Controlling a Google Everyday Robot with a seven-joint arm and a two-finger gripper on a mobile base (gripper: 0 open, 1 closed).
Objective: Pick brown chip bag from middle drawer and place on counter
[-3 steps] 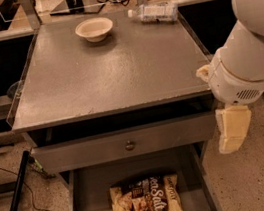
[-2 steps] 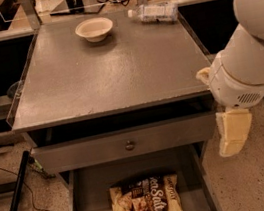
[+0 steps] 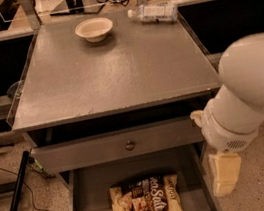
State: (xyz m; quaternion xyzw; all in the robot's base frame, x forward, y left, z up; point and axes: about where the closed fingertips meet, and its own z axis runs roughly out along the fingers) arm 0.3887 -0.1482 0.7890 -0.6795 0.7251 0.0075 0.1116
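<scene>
Counter (image 3: 116, 74) is filling the middle of the view, carrying a pale bowl (image 3: 93, 29) near its 12 o'clock edge and a bottle (image 3: 152, 12) lying on its side toward 1 o'clock. Under its front edge a shut drawer front with a round knob (image 3: 129, 144) is showing, and below that the middle drawer (image 3: 91, 206) is standing pulled open. The brown chip bag (image 3: 145, 201) is lying flat on the drawer floor, at 6 o'clock in the view. The gripper (image 3: 225, 173) is hanging from the white arm (image 3: 254, 81) at 4 o'clock, pointing down just outside the drawer's right wall and apart from the bag. It is spread open.
</scene>
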